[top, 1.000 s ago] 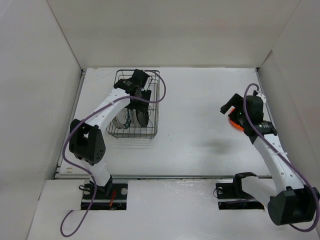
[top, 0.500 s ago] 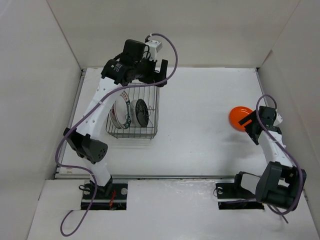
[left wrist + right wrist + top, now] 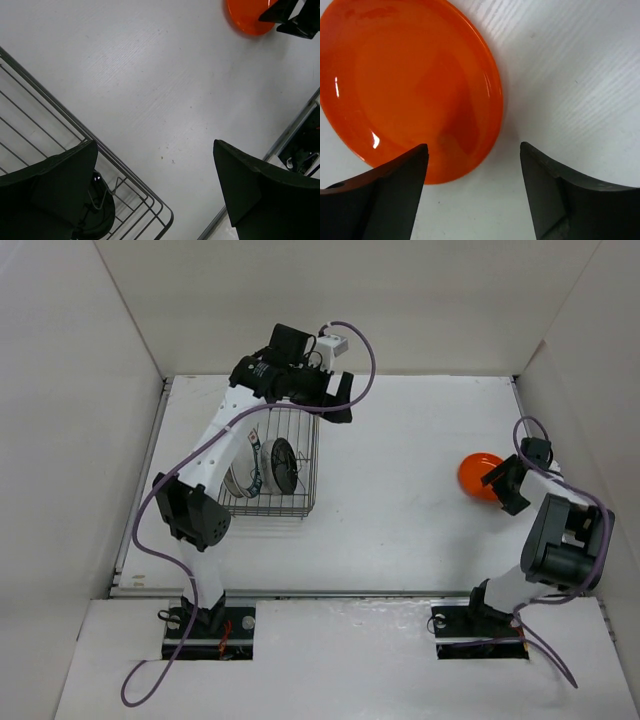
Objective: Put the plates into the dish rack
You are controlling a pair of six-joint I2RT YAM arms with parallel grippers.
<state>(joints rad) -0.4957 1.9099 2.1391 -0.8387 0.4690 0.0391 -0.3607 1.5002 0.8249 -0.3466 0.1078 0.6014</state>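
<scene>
The rectangular dark wire dish rack (image 3: 262, 511) sits on the white tabletop (image 3: 400, 530). I can see a white plate with a dark rim (image 3: 243, 470) and a glossy black plate (image 3: 284, 462) standing on edge between its prongs. There may be another plate between or behind them, but I can't make it out from above. In the left wrist view, the rack's corner wires (image 3: 125, 167) run under the camera. The black plate (image 3: 97, 212) shows low inside them, half hidden by a finger.

The bright orange round plate (image 3: 474, 475) is not loaded. It lies flat on the tabletop, well apart from the rack on its right.

My left arm rises from its base, its elbow low at the rack's near-left corner. It arches over the basket with the wrist bent sideways. The left gripper (image 3: 336, 402) hangs above the rack's far-right corner, its jaws spread wide and empty (image 3: 155, 145).

My right arm is folded tight, elbow high near its base and forearm dropped low toward the orange plate (image 3: 410, 85). The right gripper (image 3: 505, 486) sits at the edge of that plate facing toward the rack. Its jaws (image 3: 473, 147) are apart and straddle the rim, one finger over the orange surface and the other over bare tabletop. I see no pinch on the plate.
</scene>
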